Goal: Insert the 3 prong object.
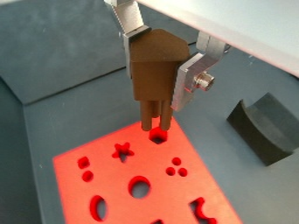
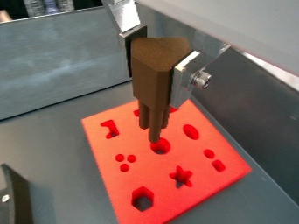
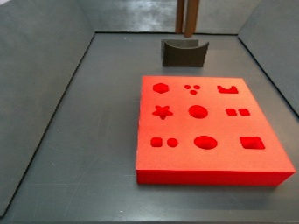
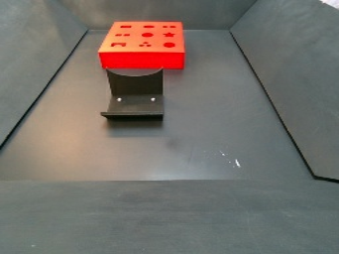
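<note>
My gripper [image 1: 160,66] is shut on the 3 prong object [image 1: 149,87], a brown block with slim prongs pointing down. Both wrist views show the silver fingers clamping its two sides; the gripper also shows in a wrist view [image 2: 159,70] with the object [image 2: 152,87]. The prongs [image 1: 156,118] hang above the red board [image 1: 152,157] with shaped holes and do not touch it. In a side view only the object's brown lower part [image 3: 187,17] shows, high above the board's far end [image 3: 222,127]. The gripper is out of that view. The board's three-dot hole [image 3: 191,87] is open.
The dark fixture [image 3: 184,52] stands just beyond the board, and also shows in a side view [image 4: 133,99] and in both wrist views [image 1: 268,127] [image 2: 12,197]. Grey walls enclose the dark floor [image 4: 172,149]. The red board [image 4: 143,62] sits at the far end.
</note>
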Robot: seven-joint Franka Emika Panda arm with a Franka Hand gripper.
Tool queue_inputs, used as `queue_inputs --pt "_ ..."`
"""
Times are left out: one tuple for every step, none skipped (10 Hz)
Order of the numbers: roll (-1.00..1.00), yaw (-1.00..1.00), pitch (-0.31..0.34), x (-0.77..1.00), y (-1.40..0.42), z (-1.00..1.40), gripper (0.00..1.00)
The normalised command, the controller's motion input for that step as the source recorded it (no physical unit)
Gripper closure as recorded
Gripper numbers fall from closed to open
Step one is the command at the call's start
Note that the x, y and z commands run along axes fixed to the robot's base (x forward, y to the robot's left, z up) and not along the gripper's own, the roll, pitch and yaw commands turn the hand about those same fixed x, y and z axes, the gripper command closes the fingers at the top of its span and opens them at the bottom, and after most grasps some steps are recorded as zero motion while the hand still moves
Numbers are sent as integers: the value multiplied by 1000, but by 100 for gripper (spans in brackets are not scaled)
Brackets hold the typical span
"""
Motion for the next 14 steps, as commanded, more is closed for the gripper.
queue_inputs --pt "434 0 259 843 103 -80 100" --pt "329 0 336 760 20 -240 100" --pt "274 -20 350 740 14 -311 100" --pt "173 -97 374 680 0 -380 100" --pt "140 -106 361 700 0 -437 100" --pt "147 -71 344 777 23 -463 100" --pt "91 -123 430 597 0 -326 100" --pt "21 -249 469 426 14 -257 100" --pt "31 -260 444 434 31 -286 100" --pt "59 -323 367 457 86 -357 100" --pt "-34 -417 84 723 134 -151 100" --pt "-96 -377 20 889 280 -209 100" --pt "-151 -314 0 806 383 -186 100" --pt "-77 -97 0 594 226 -160 100"
